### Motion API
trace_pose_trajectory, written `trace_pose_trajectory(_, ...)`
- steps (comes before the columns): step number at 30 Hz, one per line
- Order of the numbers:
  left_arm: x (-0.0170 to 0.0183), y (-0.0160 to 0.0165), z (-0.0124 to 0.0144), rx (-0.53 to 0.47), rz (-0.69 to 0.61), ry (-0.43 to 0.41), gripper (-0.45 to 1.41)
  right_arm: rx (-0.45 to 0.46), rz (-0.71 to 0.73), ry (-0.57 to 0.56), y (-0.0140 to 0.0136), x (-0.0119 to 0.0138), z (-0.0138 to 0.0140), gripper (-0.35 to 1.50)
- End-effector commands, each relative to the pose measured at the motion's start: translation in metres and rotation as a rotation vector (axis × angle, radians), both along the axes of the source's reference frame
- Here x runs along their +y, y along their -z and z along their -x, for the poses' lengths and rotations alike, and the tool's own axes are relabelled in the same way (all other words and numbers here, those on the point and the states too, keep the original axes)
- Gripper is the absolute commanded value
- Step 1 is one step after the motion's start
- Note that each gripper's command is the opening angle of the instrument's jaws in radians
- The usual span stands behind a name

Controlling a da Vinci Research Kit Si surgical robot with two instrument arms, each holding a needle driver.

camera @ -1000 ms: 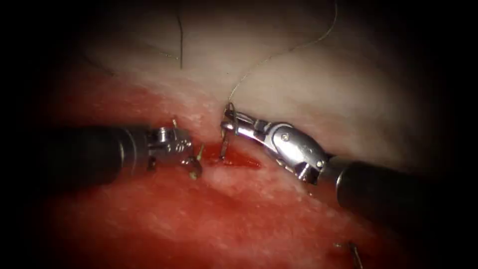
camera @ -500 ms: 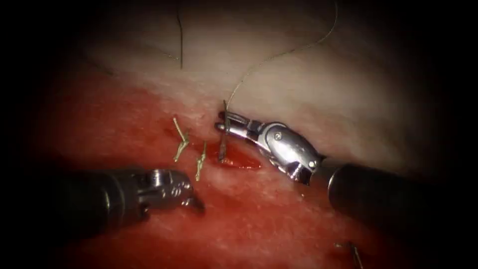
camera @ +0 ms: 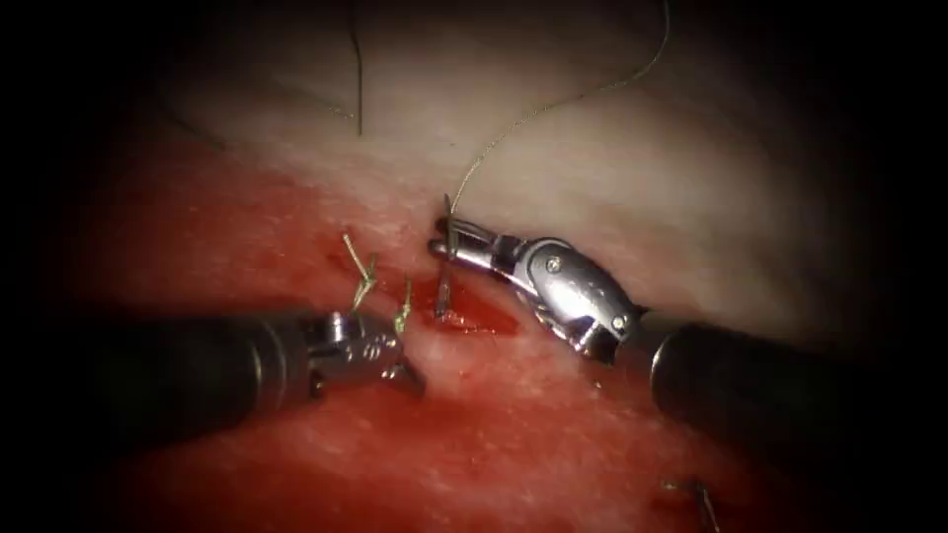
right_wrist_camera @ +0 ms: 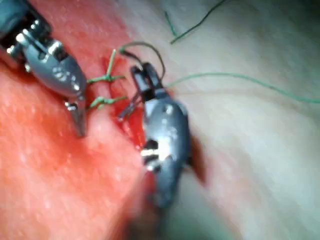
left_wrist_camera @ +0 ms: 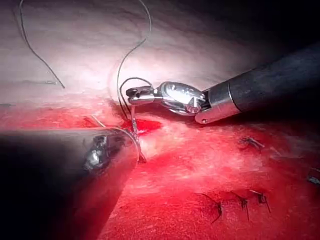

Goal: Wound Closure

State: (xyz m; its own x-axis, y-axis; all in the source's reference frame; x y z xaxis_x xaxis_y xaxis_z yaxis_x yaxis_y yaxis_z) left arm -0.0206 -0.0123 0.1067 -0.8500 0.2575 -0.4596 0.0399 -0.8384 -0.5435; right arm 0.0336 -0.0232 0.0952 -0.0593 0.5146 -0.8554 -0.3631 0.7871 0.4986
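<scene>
At the cut [camera: 474, 321]: needle [camera: 446, 286] upright, tip in tissue [camera: 553, 158].
Right tool [camera: 446, 242]: jaws parted at needle's upper end, thread [camera: 553, 104] trailing away.
Left tool [camera: 410, 375]: closed, empty, left of cut, by knot tails [camera: 360, 276].

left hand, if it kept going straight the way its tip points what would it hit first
Probably the tissue: the left hand points right and slightly down, its tip just left of the cut. The needle, at the right hand's parted jaws, stands higher, likely off that line; depth is unclear.
</scene>
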Motion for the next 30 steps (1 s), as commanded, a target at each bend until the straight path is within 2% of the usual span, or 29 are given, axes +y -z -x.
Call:
trace_pose_trajectory(1, -0.0004, -0.0009, 0.0005, -0.004, -0.004, -0.004, -0.45, 0.006, -0.028, 0.001, -0.0005, 0.0001, -0.0008, -0.35)
trace_pose_trajectory(9, -0.0018, -0.0012, -0.0003, -0.011, -0.013, -0.014, -0.45, 0.024, -0.242, 0.006, -0.0007, 0.0006, -0.0012, -0.35)
trace_pose_trajectory(17, -0.0021, 0.0, -0.0006, -0.015, -0.018, -0.017, -0.45, 0.033, -0.356, 0.014, -0.0011, -0.0002, -0.0014, -0.35)
trace_pose_trajectory(24, -0.0021, 0.0001, -0.0008, -0.017, -0.019, -0.019, -0.45, 0.02, -0.36, 0.051, -0.0013, -0.0009, -0.001, -0.35)
trace_pose_trajectory(30, -0.0021, 0.0, -0.0006, -0.016, -0.019, -0.017, -0.45, 0.052, -0.457, 0.044, -0.0012, -0.0009, -0.0008, -0.35)
